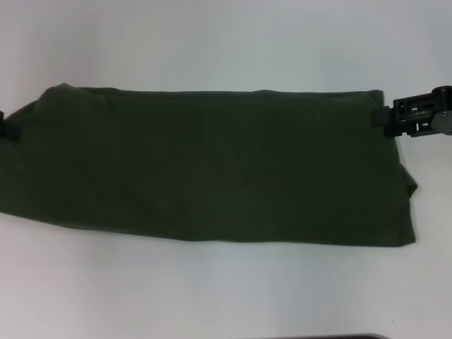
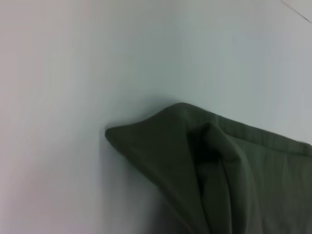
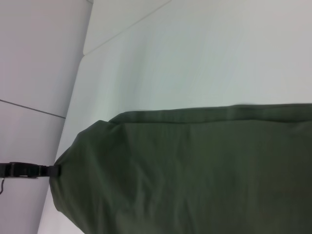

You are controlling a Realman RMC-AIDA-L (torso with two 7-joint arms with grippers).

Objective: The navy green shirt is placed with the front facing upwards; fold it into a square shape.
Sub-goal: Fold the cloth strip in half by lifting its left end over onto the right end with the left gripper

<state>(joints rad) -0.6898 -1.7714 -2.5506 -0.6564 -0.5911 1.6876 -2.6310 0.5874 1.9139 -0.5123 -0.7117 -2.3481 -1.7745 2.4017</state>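
The navy green shirt (image 1: pixel 212 166) lies folded into a long dark band across the white table, plain side up, with no lettering showing. My right gripper (image 1: pixel 383 121) sits at the band's far right corner, hovering above its edge. My left gripper (image 1: pixel 6 124) is at the band's left end, mostly out of the head view; the right wrist view shows the left gripper (image 3: pixel 52 170) meeting the cloth's edge. In the left wrist view a corner of the shirt (image 2: pixel 161 146) rests on the table with a small puffed fold.
White table (image 1: pixel 226 296) surrounds the shirt on all sides. A dark strip (image 1: pixel 339 337) shows at the near table edge. A seam line (image 3: pixel 126 29) in the table surface runs beyond the shirt.
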